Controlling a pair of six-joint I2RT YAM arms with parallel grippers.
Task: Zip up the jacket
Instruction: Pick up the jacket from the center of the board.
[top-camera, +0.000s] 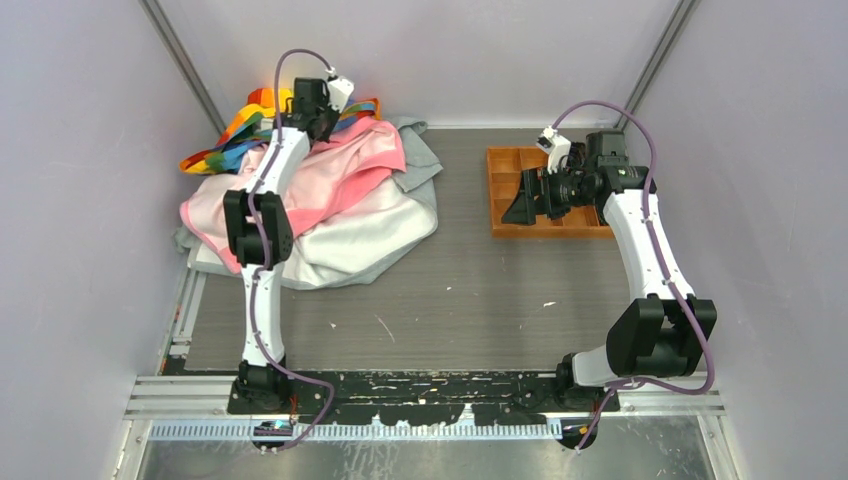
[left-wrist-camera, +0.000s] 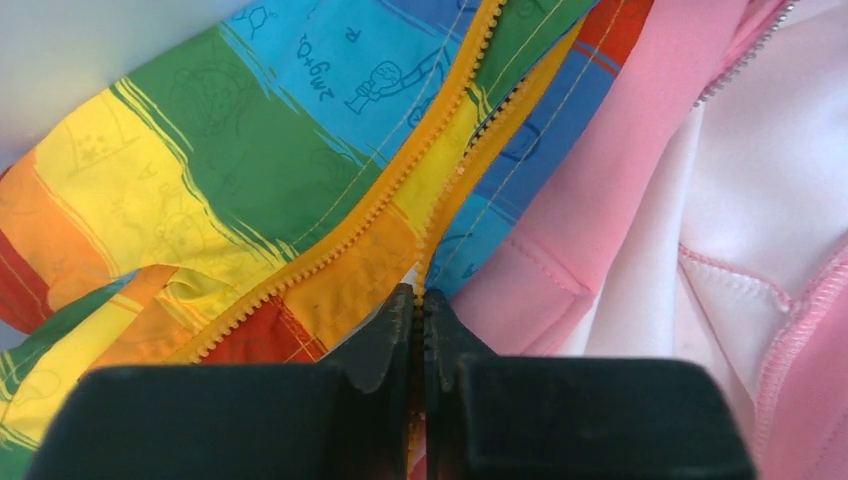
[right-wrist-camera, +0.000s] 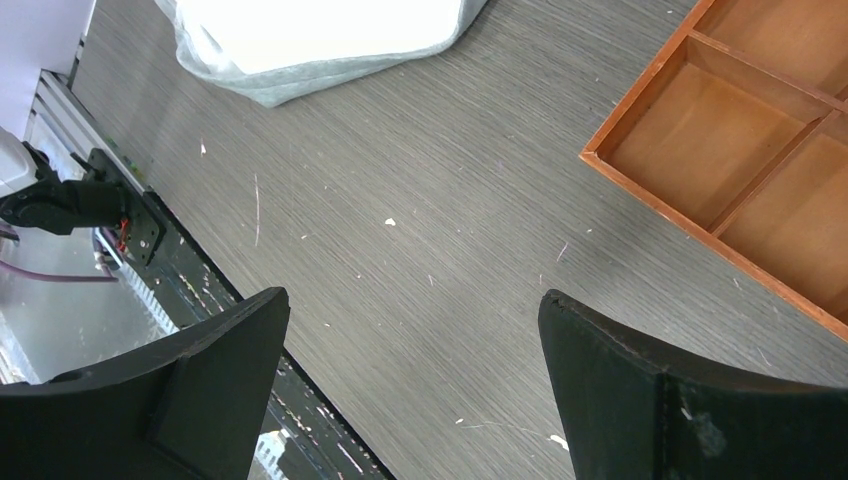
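At the far left corner of the table (top-camera: 450, 290), the jacket (top-camera: 235, 130) lies bunched against the wall, its near side tucked under a pink garment (top-camera: 345, 170). Left claw (left-wrist-camera: 418, 300) reaches over that garment because the zipper (left-wrist-camera: 390, 195) is exposed only at the back. Its jaws are drawn almost together on one of the two orange tooth rows, apparently pinching the zipper's end, though the fingers hide whether the slider itself sits between them. The rows run separate above the grip, so the front is open and the zipping is not yet done. Right claw (right-wrist-camera: 412, 297) hangs spread wide and empty over bare table beside a wooden tray (right-wrist-camera: 640, 190), well apart from the clothes, likely parked clear until a second hold on the jacket is needed.
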